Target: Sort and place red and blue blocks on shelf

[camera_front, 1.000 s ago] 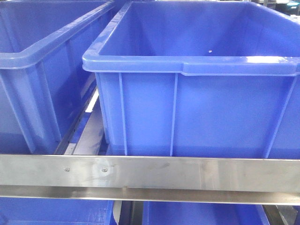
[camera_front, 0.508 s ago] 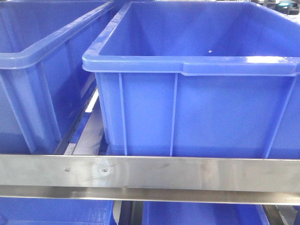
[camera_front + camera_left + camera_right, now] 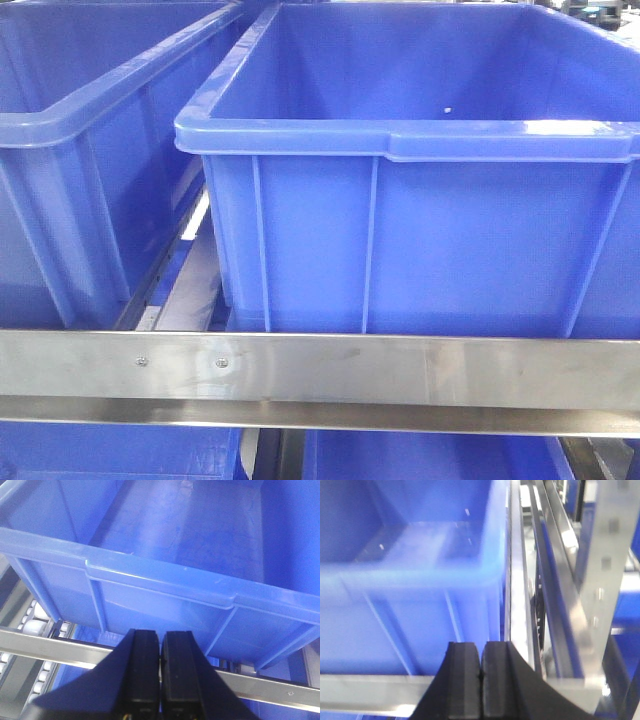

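Note:
The red and blue blocks are out of view in every frame. The shelf shows as a brushed-metal front rail [image 3: 320, 365] with two screws and large blue bins on it. My left gripper [image 3: 160, 635] is shut with nothing between its black fingers, just in front of the shelf rail [image 3: 60, 650] and below the rim of a blue bin [image 3: 160, 577]. My right gripper [image 3: 481, 645] is also shut and empty, held before the right end of a blue bin [image 3: 410, 580] beside the shelf's steel side frame [image 3: 555, 580]. Neither gripper shows in the front view.
A large blue bin [image 3: 420, 200] fills the middle and right of the front view, with another bin [image 3: 70, 130] at left. White roller tracks [image 3: 35, 625] run under the bins. More blue bins [image 3: 120, 450] sit on the level below. A perforated steel upright [image 3: 612, 545] stands at right.
The front view has shifted very slightly; the bins and rail sit almost where they were.

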Action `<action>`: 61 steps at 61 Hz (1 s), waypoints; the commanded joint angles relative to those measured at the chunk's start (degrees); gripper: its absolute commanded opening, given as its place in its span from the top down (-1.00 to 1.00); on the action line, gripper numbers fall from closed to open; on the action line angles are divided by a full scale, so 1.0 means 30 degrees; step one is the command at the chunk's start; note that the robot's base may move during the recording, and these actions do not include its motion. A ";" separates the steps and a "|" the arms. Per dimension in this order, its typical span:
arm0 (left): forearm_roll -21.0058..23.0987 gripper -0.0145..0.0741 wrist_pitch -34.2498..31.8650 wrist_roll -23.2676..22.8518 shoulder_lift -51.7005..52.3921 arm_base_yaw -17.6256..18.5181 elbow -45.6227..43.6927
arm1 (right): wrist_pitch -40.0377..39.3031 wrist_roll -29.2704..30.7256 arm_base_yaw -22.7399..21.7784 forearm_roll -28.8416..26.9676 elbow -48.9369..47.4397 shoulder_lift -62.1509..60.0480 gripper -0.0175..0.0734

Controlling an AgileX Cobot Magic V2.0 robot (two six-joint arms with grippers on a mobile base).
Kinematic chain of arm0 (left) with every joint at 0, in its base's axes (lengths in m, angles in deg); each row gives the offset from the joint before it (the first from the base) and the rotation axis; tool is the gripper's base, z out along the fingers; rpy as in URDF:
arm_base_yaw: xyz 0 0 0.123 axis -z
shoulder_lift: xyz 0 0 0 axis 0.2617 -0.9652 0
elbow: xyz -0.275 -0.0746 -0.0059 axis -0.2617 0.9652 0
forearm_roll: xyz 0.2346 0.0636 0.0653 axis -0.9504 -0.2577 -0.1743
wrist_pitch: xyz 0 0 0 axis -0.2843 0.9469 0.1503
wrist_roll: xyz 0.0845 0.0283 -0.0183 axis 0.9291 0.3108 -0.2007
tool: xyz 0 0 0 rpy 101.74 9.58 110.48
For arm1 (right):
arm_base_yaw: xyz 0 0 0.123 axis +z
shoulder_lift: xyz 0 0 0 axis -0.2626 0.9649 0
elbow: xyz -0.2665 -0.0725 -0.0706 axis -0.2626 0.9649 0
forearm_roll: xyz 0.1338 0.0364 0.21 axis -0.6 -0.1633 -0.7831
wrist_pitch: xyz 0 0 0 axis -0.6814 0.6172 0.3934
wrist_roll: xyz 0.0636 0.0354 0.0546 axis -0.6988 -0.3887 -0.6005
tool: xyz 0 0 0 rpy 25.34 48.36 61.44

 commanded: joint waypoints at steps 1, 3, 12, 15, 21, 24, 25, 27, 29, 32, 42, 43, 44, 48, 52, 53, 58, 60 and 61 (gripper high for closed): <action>-0.0157 0.37 -0.1472 -0.0026 -0.0078 0.0009 -0.0514 | -0.1858 0.0034 -0.0229 -0.0198 -0.0042 -0.0676 0.50; -0.0157 0.37 -0.1472 -0.0026 -0.0078 0.0009 -0.0514 | -0.1467 0.0034 -0.0248 -0.0178 -0.0087 -0.0721 0.50; -0.0157 0.37 -0.1472 -0.0026 -0.0078 0.0009 -0.0514 | -0.1496 0.0034 -0.0263 -0.0161 -0.0087 -0.0697 0.50; -0.0157 0.37 -0.1472 -0.0026 -0.0078 0.0009 -0.0514 | -0.1496 0.0034 -0.0263 -0.0161 -0.0087 -0.0697 0.50; -0.0157 0.37 -0.1472 -0.0026 -0.0078 0.0009 -0.0514 | -0.1496 0.0034 -0.0263 -0.0161 -0.0087 -0.0697 0.50; -0.0157 0.37 -0.1472 -0.0026 -0.0078 0.0009 -0.0514 | -0.1496 0.0034 -0.0263 -0.0161 -0.0087 -0.0697 0.50; -0.0157 0.37 -0.1472 -0.0026 -0.0078 0.0009 -0.0514 | -0.1471 0.0034 -0.0263 -0.0164 -0.0087 -0.0680 0.50; -0.0157 0.37 -0.1472 -0.0026 -0.0078 0.0009 -0.0514 | -0.1471 0.0034 -0.0263 -0.0164 -0.0087 -0.0680 0.50; -0.0157 0.37 -0.1472 -0.0026 -0.0078 0.0009 -0.0514 | -0.1471 0.0034 -0.0263 -0.0164 -0.0087 -0.0680 0.50; -0.0157 0.37 -0.1472 -0.0026 -0.0078 0.0009 -0.0514 | -0.1489 0.0034 -0.0263 -0.0164 -0.0087 -0.0682 0.50; -0.0157 0.37 -0.1472 -0.0026 -0.0078 0.0009 -0.0514 | -0.1489 0.0034 -0.0263 -0.0164 -0.0087 -0.0682 0.50; -0.0157 0.37 -0.1472 -0.0026 -0.0078 0.0009 -0.0514 | -0.1489 0.0034 -0.0263 -0.0164 -0.0087 -0.0682 0.50; -0.0157 0.37 -0.1472 -0.0026 -0.0078 0.0009 -0.0514 | -0.1489 0.0034 -0.0263 -0.0164 -0.0087 -0.0682 0.50; -0.0157 0.37 -0.1472 -0.0026 -0.0078 0.0009 -0.0514 | -0.1489 0.0034 -0.0263 -0.0164 -0.0087 -0.0682 0.50; -0.0157 0.37 -0.1472 -0.0026 -0.0078 0.0009 -0.0514 | -0.1489 0.0034 -0.0263 -0.0164 -0.0087 -0.0682 0.50; -0.0157 0.37 -0.1472 -0.0026 -0.0078 0.0009 -0.0514 | -0.1489 0.0034 -0.0263 -0.0164 -0.0087 -0.0682 0.50; -0.0157 0.37 -0.1472 -0.0026 -0.0078 0.0009 -0.0514 | -0.1489 0.0034 -0.0263 -0.0164 -0.0087 -0.0682 0.50; -0.0157 0.37 -0.1472 -0.0026 -0.0078 0.0009 -0.0514 | -0.1489 0.0034 -0.0263 -0.0164 -0.0087 -0.0682 0.50; -0.0157 0.37 -0.1472 -0.0026 -0.0078 0.0009 -0.0514 | -0.1489 0.0034 -0.0263 -0.0164 -0.0087 -0.0682 0.50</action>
